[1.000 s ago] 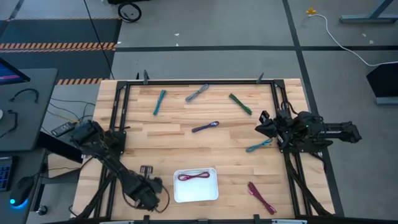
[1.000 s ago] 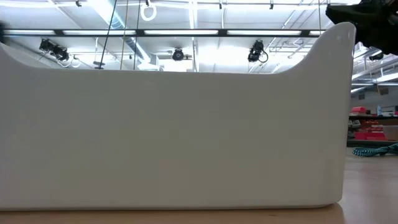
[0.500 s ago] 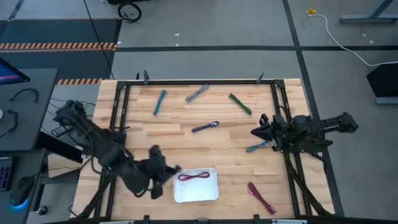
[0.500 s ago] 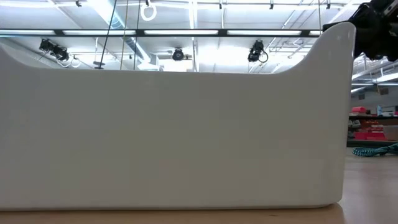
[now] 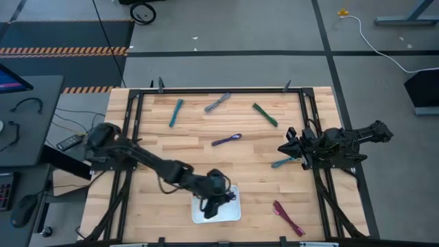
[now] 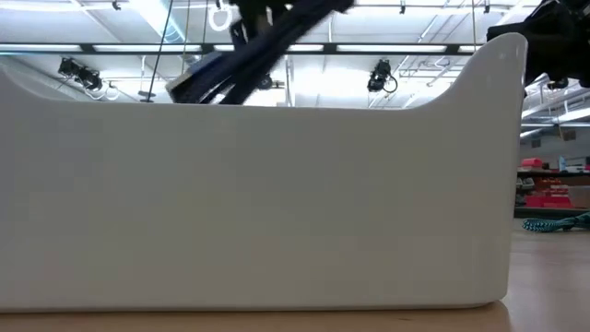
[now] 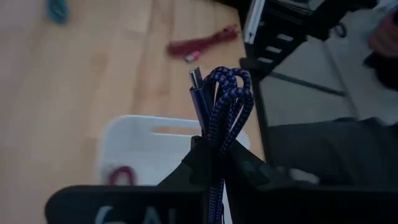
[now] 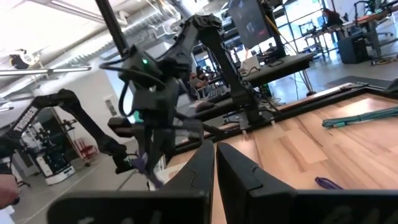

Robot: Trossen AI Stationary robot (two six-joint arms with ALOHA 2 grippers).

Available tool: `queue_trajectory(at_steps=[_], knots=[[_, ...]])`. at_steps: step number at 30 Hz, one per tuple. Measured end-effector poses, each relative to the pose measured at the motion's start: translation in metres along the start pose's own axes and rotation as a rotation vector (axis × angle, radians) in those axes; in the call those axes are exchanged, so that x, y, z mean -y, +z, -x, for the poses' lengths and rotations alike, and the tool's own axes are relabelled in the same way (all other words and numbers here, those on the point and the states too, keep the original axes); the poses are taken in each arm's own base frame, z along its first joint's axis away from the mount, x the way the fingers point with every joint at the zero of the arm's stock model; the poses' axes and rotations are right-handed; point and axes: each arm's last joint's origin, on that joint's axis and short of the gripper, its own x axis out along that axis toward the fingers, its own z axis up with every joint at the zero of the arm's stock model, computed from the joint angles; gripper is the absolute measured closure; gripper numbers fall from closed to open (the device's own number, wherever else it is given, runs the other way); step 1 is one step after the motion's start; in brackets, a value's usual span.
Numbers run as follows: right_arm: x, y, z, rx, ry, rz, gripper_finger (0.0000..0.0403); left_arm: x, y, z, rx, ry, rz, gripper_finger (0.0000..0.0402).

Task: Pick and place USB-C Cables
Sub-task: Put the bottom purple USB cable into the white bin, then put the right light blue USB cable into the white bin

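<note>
My left gripper [image 5: 217, 194] hangs over the white tray [image 5: 234, 213] and is shut on a purple braided USB-C cable [image 7: 227, 93]. A maroon cable [image 7: 118, 176] lies in the tray. On the table lie a teal cable [image 5: 176, 112], a grey one [image 5: 217, 102], a green one [image 5: 265, 114], a purple one [image 5: 226, 140], a second teal one [image 5: 285, 162] and a maroon one [image 5: 288, 217]. My right gripper [image 5: 287, 147] is shut and hovers just beyond the second teal cable, toward the far side. My left gripper pinches the purple cable bundle [image 7: 219, 134] between its two fingers, which slant down from the table's left. The looped end and a metal plug [image 7: 195, 78] stick out past the fingertips. The bundle is lifted clear, above the tray.
The tray's white wall [image 6: 258, 203] fills the low view, with my left arm [image 6: 249, 46] showing over its rim. A dark frame [image 5: 212, 90] borders the table's far and side edges. Bare wood lies between the tray and the far cables.
My left arm has swung from the table's near-left corner toward the right and now reaches over the tray, carrying the purple cable. My right arm has stayed almost still near the second teal cable.
</note>
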Motion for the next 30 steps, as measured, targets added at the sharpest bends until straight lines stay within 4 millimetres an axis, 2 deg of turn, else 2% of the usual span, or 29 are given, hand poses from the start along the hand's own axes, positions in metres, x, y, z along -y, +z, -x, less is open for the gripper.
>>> queue_trajectory(at_steps=[7, 12, 16, 21, 27, 30], knots=[[-0.001, 0.000, 0.000, -0.003, 0.009, 0.023, 0.0378, -0.006, -0.024, -0.029, -0.126, -0.039, 0.116, 0.0369], [-0.001, 0.000, 0.000, -0.003, 0.009, 0.023, 0.0378, -0.009, -0.037, -0.039, -0.200, -0.055, 0.118, 0.0366], [-0.001, 0.000, 0.000, -0.004, 0.009, 0.023, 0.0378, -0.010, -0.038, -0.039, -0.218, -0.062, 0.062, 0.0349], [-0.001, 0.000, 0.000, -0.004, 0.008, 0.024, 0.0378, -0.010, -0.038, -0.039, -0.227, -0.073, 0.044, 0.0309], [-0.001, -0.001, 0.000, -0.005, 0.008, 0.024, 0.0378, -0.008, -0.037, -0.039, -0.216, -0.098, 0.017, 0.0233], [-0.001, -0.001, 0.000, -0.007, 0.008, 0.024, 0.0378, -0.007, -0.029, -0.039, -0.224, -0.148, 0.026, 0.0199]])
